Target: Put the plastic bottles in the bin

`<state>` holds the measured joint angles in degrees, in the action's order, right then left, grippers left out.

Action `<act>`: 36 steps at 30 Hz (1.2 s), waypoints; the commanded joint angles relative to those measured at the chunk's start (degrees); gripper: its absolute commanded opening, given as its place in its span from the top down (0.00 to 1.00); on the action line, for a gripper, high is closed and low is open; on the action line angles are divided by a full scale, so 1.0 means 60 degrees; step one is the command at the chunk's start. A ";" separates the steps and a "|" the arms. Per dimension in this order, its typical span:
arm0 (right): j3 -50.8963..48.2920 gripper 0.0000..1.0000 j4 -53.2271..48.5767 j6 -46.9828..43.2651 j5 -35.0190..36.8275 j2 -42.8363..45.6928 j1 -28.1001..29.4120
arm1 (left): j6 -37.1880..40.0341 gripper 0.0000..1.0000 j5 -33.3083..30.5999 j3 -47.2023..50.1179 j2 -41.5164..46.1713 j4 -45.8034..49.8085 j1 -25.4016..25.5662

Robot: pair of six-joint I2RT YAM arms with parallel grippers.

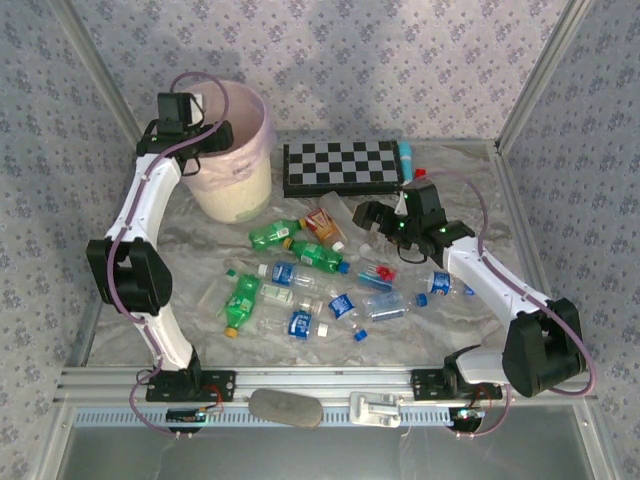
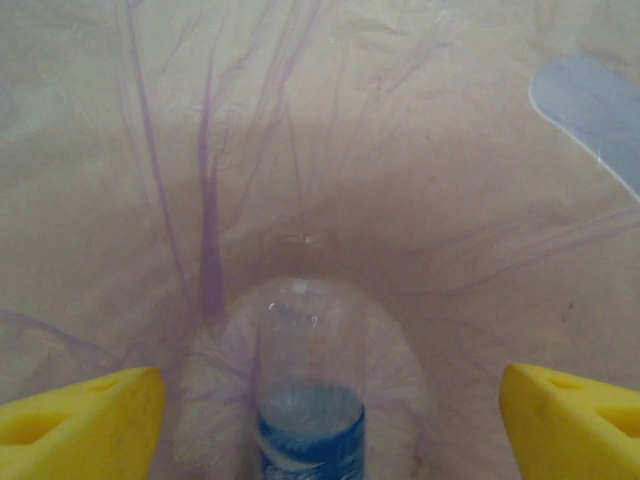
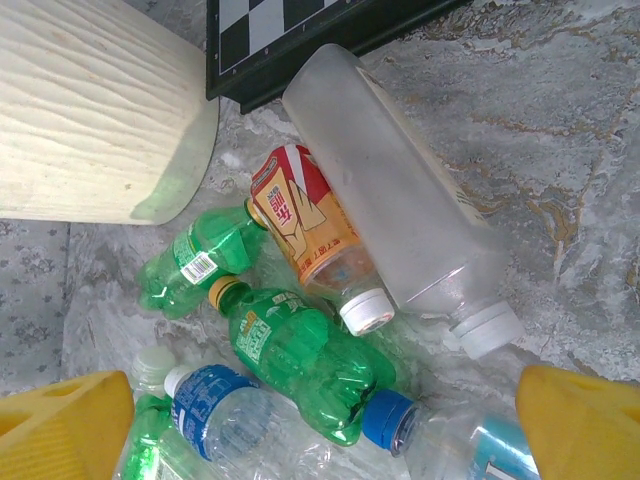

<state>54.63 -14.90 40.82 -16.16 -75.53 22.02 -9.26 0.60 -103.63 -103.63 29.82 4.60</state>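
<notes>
While both jaws gape, a clear bottle [image 2: 308, 400] sits between the left pair — inside the bin [image 2: 420, 150].

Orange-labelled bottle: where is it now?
In the top view, the orange-labelled bottle lies just in front of the checkerboard, right of the bin, between a frosted bottle and a green bottle.

I can make out blurred characters on the orange-labelled bottle [image 3: 300, 225] and a barcode on the green bottle [image 3: 195, 262], but nothing I can read.
</notes>
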 commanded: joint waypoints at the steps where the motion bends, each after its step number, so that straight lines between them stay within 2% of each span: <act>1: 0.0082 0.00 -0.0177 -0.0197 0.0189 0.0200 0.0051 | -0.0096 0.11 0.0068 -0.0383 0.0319 0.0007 -0.0049; 12: 0.0065 0.00 -0.0089 -0.0167 0.0194 0.0139 0.0094 | -0.0431 0.07 0.0567 0.0234 0.1384 -0.0476 -0.0047; 19: 0.0156 0.00 0.0020 -0.0131 0.0129 -0.0140 0.0193 | -0.0860 0.05 0.1657 0.1471 0.2899 -0.0951 -0.0021; 22: 0.0207 0.00 0.0159 -0.0087 0.0036 -0.0338 0.0265 | -0.1000 0.05 0.1978 0.2648 0.3856 -0.1216 0.0089; 25: 0.0201 0.00 0.0369 0.0004 0.0091 -0.0513 0.0372 | -0.0706 0.03 0.1163 0.3783 0.4939 -0.1456 0.0737; 27: 0.0153 0.00 0.0618 0.0084 0.0160 -0.0563 0.0439 | -0.0706 0.03 0.1128 0.4443 0.5522 -0.1414 0.1120; 36: 0.0125 0.00 0.1081 0.0265 0.0204 -0.1002 0.0649 | -0.2584 0.03 0.1290 0.8060 0.7722 -0.0697 0.1357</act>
<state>54.63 -9.85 41.41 -15.75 -80.36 25.19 -20.38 8.12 -59.64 -60.07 22.98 12.64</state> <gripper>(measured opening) 0.998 0.969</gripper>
